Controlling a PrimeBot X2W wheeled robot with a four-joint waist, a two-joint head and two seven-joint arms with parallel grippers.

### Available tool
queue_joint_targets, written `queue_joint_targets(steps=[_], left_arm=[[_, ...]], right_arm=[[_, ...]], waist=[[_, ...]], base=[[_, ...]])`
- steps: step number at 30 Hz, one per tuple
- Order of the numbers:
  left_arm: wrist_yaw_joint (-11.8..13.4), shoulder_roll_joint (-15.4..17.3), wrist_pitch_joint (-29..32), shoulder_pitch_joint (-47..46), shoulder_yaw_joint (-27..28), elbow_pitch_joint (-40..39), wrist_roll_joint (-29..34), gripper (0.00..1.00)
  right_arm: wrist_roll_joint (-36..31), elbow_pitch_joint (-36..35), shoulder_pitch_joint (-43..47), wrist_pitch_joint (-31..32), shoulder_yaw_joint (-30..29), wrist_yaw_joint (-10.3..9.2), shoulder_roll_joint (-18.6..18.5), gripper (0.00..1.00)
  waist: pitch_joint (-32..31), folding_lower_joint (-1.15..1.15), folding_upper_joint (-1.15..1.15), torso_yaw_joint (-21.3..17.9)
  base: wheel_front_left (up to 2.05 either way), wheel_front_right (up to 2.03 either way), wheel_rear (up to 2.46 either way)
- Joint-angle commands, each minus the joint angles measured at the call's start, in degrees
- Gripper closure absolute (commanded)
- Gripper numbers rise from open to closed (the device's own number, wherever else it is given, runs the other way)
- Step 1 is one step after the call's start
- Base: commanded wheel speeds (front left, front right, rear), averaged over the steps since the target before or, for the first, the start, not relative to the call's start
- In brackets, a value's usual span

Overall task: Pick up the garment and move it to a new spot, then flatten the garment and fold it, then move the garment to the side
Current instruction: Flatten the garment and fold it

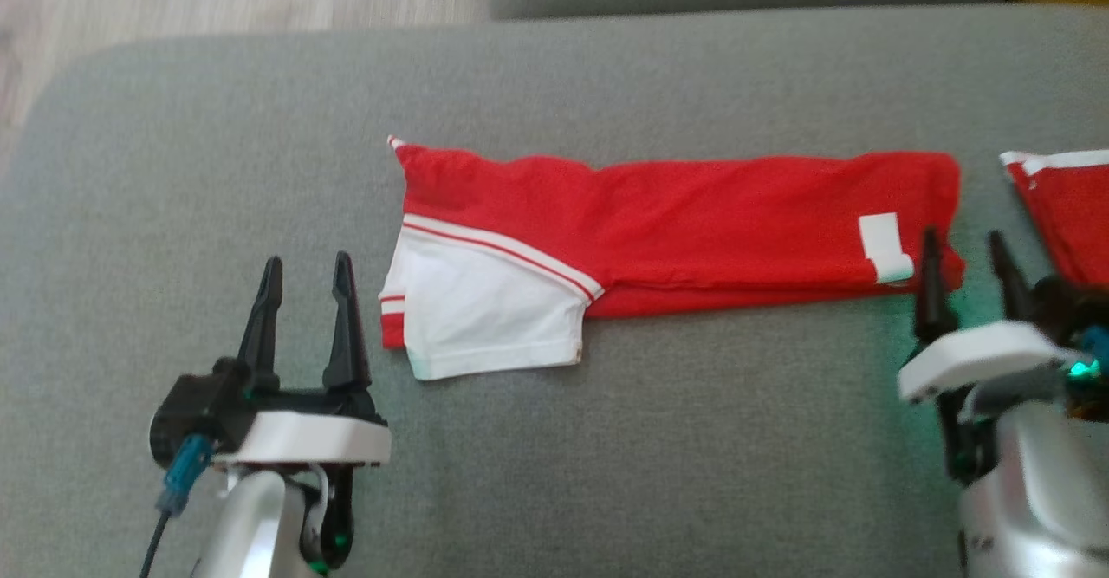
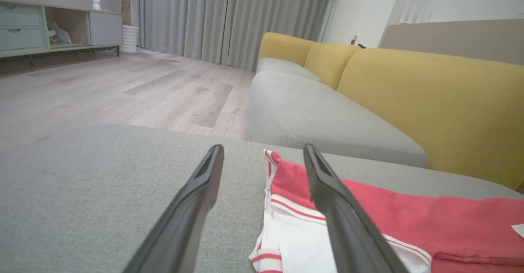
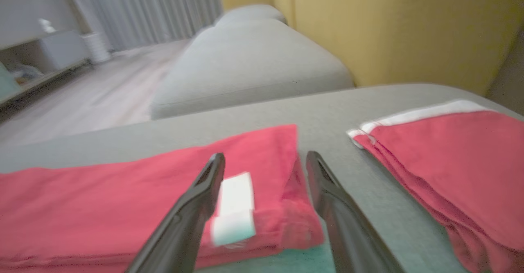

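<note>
Garment (image 1: pixel 693 214) lies folded as a long strip across the middle of the grey cushion (image 1: pixel 606 457), left gripper (image 1: pixel 308 259) and right gripper (image 1: pixel 963 237) both spread and empty at its ends, so a shallow pinch may undo the fold or snag the neighbouring garment (image 1: pixel 1070 205) by the right edge.

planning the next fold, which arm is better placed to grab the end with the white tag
Right, probably. The right gripper is open at the garment end by the white tag, fingers straddling that edge in its wrist view. The left gripper is open at the opposite end, beside the white sleeve.
</note>
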Motion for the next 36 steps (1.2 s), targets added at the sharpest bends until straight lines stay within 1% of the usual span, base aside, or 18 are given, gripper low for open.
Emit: queue_joint_targets(steps=[1,3,8,13,14,16,19,24,30,36], left_arm=[[-0.2,0.2,-0.5,-2.4,1.8,-1.1,0.3,0.00],[-0.6,0.2,-0.5,-3.4,1.3,-0.4,0.4,0.00],[-0.7,0.1,-0.5,-5.1,0.9,0.2,-0.1,0.00],[-0.6,0.1,-0.5,-5.7,0.8,0.4,-0.6,0.00],[-0.5,0.1,-0.5,-5.8,0.7,0.5,-0.6,0.00],[-0.4,0.1,-0.5,-6.0,0.6,0.6,-0.6,0.00],[-0.2,0.1,-0.5,-6.0,0.7,0.7,-0.6,0.00],[-0.2,0.1,-0.5,-5.5,0.9,0.7,-0.2,0.00],[-0.3,0.1,-0.5,-4.5,1.0,0.7,0.0,0.00],[-0.2,0.1,-0.5,-3.4,0.3,0.8,-0.7,0.00]], right_arm=[[-1.7,0.3,-2.9,0.9,-0.5,-0.04,-0.2,0.00],[-3.9,3.6,-5.2,2.0,-3.6,-0.04,-0.2,0.00],[-6.2,11.7,-9.7,2.9,-10.0,-0.04,-0.2,0.00],[-6.8,19.7,-12.6,2.9,-11.9,-0.04,-0.2,0.00],[-6.8,21.1,-13.0,2.8,-12.0,-0.04,-0.2,0.28],[-6.9,23.2,-13.8,2.0,-12.1,-0.04,-0.2,1.00],[-6.8,25.7,-14.8,0.3,-12.3,-0.04,-0.2,1.00],[-8.0,26.7,-15.5,-2.0,-13.5,-0.04,-0.2,1.00],[-12.2,22.6,-15.1,-3.4,-18.9,-0.04,-0.5,1.00],[-15.9,18.3,-13.3,-1.3,-23.6,-0.04,-2.5,1.00]], waist=[[2.3,-0.01,0.00,1.1],[3.6,-0.01,0.00,1.7],[5.4,-0.01,0.00,2.7],[5.8,-0.01,0.00,3.0],[5.8,-0.01,0.00,3.0],[5.6,-0.01,0.00,3.0],[5.0,-0.01,0.00,2.7],[3.6,-0.01,0.00,2.0],[1.3,-0.01,0.00,0.8],[-0.8,-0.01,0.00,0.5]], base=[[0.00,0.00,0.00],[0.00,0.00,0.00],[0.00,0.00,0.00],[0.00,0.00,0.00],[0.00,0.00,0.00],[0.00,0.00,0.00],[0.00,0.00,0.00],[0.00,0.00,0.00],[0.00,0.00,0.00],[0.00,0.00,0.00]])
